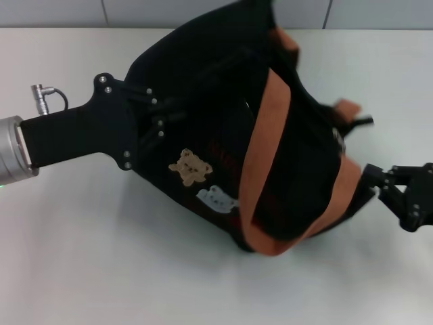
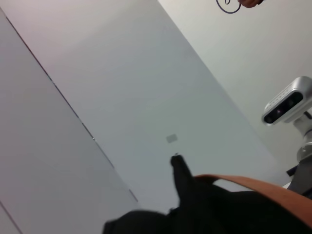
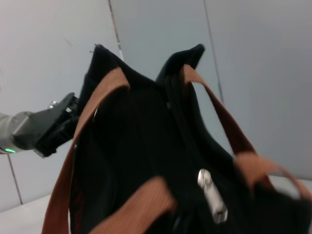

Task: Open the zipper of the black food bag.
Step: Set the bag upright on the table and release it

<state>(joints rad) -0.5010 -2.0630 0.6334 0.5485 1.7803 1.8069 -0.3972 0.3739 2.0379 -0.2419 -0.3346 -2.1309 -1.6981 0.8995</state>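
We judge the opening has barely begun: the silver pull of the zipper (image 3: pixel 212 195) sits at the near end of the black food bag (image 1: pixel 223 169), closest to our right gripper (image 1: pixel 379 181), whose jaws stand apart just beside that end. Next we need to close on the pull and draw it along the top seam toward the left gripper (image 1: pixel 145 115), which is at the bag's far side; whether its jaws are open or shut we cannot tell. The table (image 1: pixel 81 257) around the bag lies bare.

A boxy black fabric food bag (image 1: pixel 223 135) with orange-brown straps lies tilted on a white table (image 1: pixel 101 271) between the left gripper (image 1: pixel 145 112) and right gripper (image 1: pixel 379 186).
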